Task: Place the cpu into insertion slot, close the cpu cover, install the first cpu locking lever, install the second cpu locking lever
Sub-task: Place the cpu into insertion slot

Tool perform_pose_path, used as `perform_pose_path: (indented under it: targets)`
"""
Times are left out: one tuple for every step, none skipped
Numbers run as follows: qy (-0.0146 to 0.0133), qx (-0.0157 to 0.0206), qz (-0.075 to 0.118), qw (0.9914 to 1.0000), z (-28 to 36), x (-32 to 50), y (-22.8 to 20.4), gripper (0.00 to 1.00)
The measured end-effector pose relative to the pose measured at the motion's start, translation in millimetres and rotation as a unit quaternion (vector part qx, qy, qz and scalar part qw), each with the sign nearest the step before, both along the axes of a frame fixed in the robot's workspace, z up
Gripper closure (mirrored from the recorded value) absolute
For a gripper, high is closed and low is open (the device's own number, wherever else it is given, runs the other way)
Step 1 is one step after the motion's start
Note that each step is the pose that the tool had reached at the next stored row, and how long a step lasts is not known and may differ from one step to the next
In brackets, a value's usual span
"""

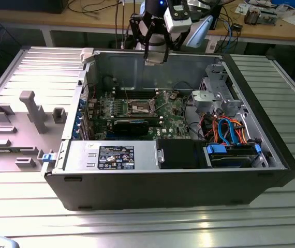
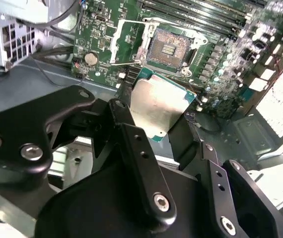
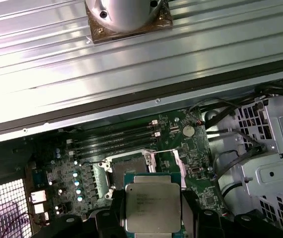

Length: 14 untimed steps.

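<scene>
the cpu [image 3: 153, 207], a small flat square chip with a dull silver-grey top and a thin green rim, was clamped by two opposite sides in the tool [image 2: 154, 124] and hung in the air, apart from the insertion slot [image 2: 169, 48]. the slot lay open, its contact field bare. the cpu cover [image 2: 142, 45], a thin grey metal frame, stood swung up beside the slot.

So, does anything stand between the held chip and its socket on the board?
Nothing visible does. The hand holds the chip above the green board, and the socket lies uncovered with free space between them.
</scene>
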State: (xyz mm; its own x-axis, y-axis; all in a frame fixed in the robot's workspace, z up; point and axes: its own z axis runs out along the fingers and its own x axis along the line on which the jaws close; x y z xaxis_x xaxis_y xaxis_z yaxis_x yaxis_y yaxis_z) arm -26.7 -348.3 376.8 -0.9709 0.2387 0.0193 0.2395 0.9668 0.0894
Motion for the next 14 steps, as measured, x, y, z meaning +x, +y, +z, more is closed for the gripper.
perform_pose_path:
  targets:
    - [0.0000, 0.0000, -0.011, 0.99994, -0.3, 0.0, 0.0, 0.46]
    - [0.0000, 0.0000, -0.019, 0.99981, -0.6, 0.0, 0.0, 0.46]
    - [0.0000, 0.0000, -0.023, 0.99974, -0.7, -0.2, 0.0, 0.46]
    - [0.0000, 0.0000, -0.025, 0.99969, -0.9, -0.4, 0.0, 0.46]
    - [0.0000, 0.0000, -0.027, 0.99963, -1.2, -0.6, 0.0, 0.46]
    - [0.0001, 0.0000, -0.028, 0.99962, -1.2, -0.7, 0.0, 0.46]
    - [0.0000, -0.0001, -0.028, 0.99962, -1.1, -0.7, 0.0, 0.46]
    - [0.0000, 0.0000, -0.028, 0.99961, -1.2, -0.7, 0.0, 0.46]
    - [0.0000, 0.0000, -0.028, 0.99961, -1.2, -0.8, 0.0, 0.46]
    - [0.0000, 0.0000, -0.028, 0.99961, -1.2, -0.8, 0.0, 0.46]
    - [0.0000, 0.0000, -0.028, 0.99961, -1.2, -0.8, 0.0, 0.46]
    - [0.0000, 0.0000, -0.028, 0.99961, -1.2, -0.8, 0.0, 0.46]
    - [0.0000, 0.0000, -0.028, 0.99961, -1.2, -0.8, 0.0, 0.46]
    - [0.0000, 0.0000, -0.028, 0.99961, -1.2, -0.8, 0.0, 0.46]
